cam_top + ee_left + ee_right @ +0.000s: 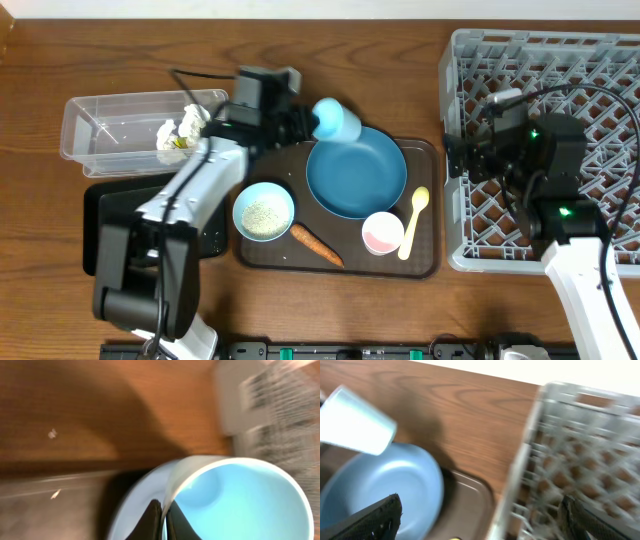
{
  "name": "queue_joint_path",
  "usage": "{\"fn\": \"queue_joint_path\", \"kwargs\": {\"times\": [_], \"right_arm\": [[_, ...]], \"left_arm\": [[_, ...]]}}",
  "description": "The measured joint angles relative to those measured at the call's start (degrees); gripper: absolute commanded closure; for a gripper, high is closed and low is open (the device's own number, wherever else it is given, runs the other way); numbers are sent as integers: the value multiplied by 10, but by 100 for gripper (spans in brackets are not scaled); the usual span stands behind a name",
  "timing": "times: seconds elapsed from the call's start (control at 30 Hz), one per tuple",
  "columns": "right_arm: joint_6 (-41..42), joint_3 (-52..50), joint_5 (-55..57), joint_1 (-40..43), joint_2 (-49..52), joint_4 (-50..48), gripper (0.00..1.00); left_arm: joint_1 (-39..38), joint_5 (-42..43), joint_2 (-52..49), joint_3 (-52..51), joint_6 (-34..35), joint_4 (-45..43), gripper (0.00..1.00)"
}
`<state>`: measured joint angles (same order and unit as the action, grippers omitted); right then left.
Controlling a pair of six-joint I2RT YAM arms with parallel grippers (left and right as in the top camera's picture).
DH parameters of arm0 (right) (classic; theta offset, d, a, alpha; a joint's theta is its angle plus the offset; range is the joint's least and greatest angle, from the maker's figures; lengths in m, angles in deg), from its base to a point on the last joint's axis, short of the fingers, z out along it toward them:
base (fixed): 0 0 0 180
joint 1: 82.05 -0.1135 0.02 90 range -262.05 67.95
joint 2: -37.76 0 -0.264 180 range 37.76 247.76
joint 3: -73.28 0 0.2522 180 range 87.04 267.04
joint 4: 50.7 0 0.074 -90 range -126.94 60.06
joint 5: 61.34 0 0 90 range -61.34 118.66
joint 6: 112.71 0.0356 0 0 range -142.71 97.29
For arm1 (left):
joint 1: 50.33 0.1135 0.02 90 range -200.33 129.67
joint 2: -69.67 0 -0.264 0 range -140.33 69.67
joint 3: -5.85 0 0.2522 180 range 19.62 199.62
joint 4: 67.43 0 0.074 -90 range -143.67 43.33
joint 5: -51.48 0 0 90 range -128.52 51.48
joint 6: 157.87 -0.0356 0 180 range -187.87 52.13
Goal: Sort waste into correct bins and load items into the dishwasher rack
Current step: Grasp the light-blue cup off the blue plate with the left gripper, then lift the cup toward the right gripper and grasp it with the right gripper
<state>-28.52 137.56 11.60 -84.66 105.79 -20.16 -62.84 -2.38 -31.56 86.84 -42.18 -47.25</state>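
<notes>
At our left gripper [311, 122], clenched on its rim, the cup [338, 121] hangs over the plate [356, 175]; tissue [180, 130] seems binned in the tub [100, 125] behind. Our right gripper [452, 160] gapes by the unloaded rack [600, 60]; carrot [316, 244], spoon [414, 222] wait.

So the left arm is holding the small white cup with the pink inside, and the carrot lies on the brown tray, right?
Not the white cup. The overhead view shows the left gripper shut on the light blue cup; the white cup stands untouched on the brown tray. The carrot does lie on that tray.
</notes>
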Motion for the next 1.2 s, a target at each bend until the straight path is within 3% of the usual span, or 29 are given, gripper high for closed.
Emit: {"fn": "queue_joint_path", "kwargs": {"times": [0.27, 0.37, 0.53, 1.03, 1.2], "right_arm": [[-23, 1, -265, 0, 83, -123, 2], [-29, 2, -383, 0, 117, -183, 7], [-34, 2, -498, -3, 165, -213, 2], [-37, 2, -525, -35, 184, -283, 3], [-37, 2, -514, -38, 184, -298, 8]], "left_arm": [[46, 256, 3, 0, 66, -60, 94], [44, 312, 3, 0, 74, -61, 94], [42, 359, 3, 0, 83, -66, 94], [-6, 391, 3, 0, 160, -127, 94], [-27, 391, 3, 0, 163, -128, 94]]}}
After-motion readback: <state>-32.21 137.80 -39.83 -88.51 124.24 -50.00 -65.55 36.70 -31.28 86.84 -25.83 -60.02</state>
